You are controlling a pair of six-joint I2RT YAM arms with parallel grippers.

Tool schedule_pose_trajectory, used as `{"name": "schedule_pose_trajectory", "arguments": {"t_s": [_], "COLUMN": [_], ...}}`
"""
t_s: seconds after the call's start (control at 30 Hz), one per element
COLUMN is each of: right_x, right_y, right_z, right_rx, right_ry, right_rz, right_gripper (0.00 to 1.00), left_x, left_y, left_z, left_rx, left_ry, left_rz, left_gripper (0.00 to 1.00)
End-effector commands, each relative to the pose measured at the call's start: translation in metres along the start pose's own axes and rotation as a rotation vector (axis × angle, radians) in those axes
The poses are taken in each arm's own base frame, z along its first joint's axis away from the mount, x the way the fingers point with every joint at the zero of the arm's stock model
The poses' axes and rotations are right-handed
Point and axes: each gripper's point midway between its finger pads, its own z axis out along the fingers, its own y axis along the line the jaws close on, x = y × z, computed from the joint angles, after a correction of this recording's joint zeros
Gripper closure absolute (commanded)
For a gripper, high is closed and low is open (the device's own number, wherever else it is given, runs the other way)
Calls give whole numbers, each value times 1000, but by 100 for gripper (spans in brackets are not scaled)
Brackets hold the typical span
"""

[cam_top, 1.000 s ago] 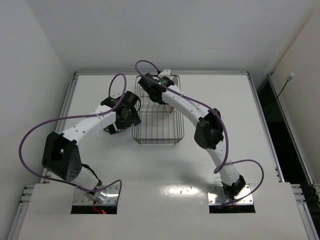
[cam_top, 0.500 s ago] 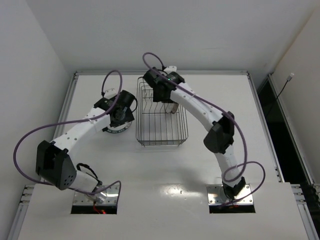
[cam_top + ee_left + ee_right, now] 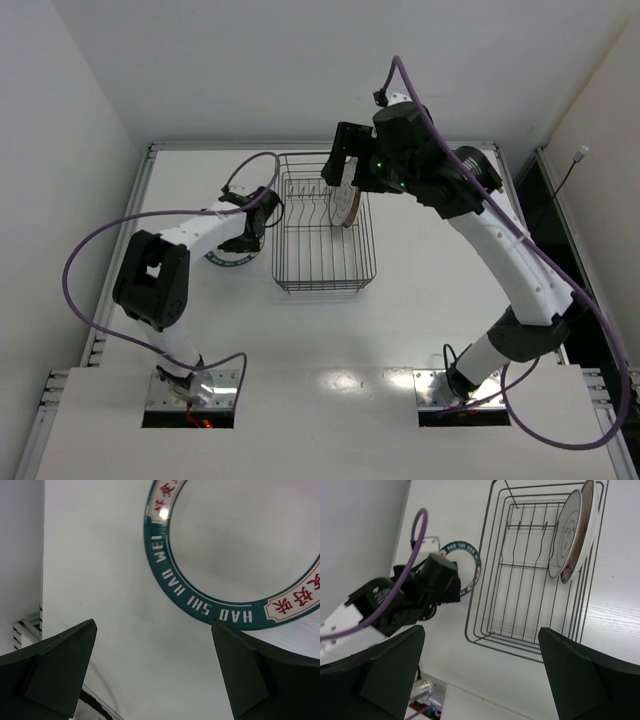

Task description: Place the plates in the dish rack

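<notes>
- left gripper [image 3: 154, 626]: fingers spread wide, holding nothing, right over the round white teal-rimmed plate [image 3: 195, 607] lying flat left of the rack
- dark wire rectangular dish rack [image 3: 318, 262]: round white dark-ringed plate [image 3: 565, 535] and reddish-brown patterned plate [image 3: 590, 517] stand on edge at its right side
- right gripper [image 3: 481, 635]: spread too, empty, above the rack

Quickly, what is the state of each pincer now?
Left pincer: open, holding nothing.
Right pincer: open, holding nothing.
</notes>
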Motion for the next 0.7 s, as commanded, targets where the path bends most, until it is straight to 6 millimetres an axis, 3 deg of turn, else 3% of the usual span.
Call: {"name": "schedule_pose_trajectory", "arguments": {"t_s": [0.0, 0.2, 0.37, 0.5, 0.67], "right_x": [9, 29, 48, 53, 52], "right_y": [2, -23, -35, -43, -45], "right_z": [-17, -40, -47, -48, -57], "right_rx": [-81, -51, -37, -10, -3], "right_ry": [46, 75, 112, 141, 151], "right_rz": [-66, -108, -95, -97, -99], "right_gripper": [5, 4, 4, 4, 4], "left_x": [-30, -43, -33, -9, 14], "left_y": [-7, -44, -69, -87, -100], "left_z": [6, 1, -6, 2, 31], "left_rx": [58, 279, 457, 538, 506], "left_ry": [-76, -146, -159, -101, 0], "left_rz": [69, 209, 312, 372, 414], "left_gripper": [0, 0, 0, 0, 0]}}
